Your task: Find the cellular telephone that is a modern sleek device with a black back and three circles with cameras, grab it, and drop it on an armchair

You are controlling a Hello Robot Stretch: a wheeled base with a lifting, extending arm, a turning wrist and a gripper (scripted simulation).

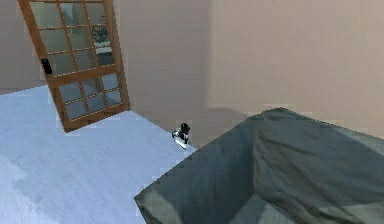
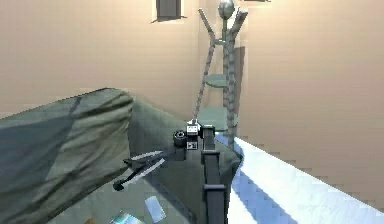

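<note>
A grey-green armchair [image 2: 70, 140] takes up the arm side view's left; it appears again at the forward view's lower right [image 1: 270, 170]. My arm's dark bar rises from the bottom edge, and the gripper [image 2: 126, 176] reaches left over the armchair's seat. With the chair's surface behind the fingers [image 2: 145, 163], I can see that it holds nothing. Two small pale blobs [image 2: 154, 207] lie on the dark seat below the gripper; their shape is too vague to name.
A wooden door with glass panes [image 1: 80, 60] stands at the forward view's left. A small dark-and-white object [image 1: 182, 135] sits on the floor by the wall. A tall grey stand [image 2: 224, 75] rises behind the armchair. Pale blue floor [image 1: 70, 160] lies before the door.
</note>
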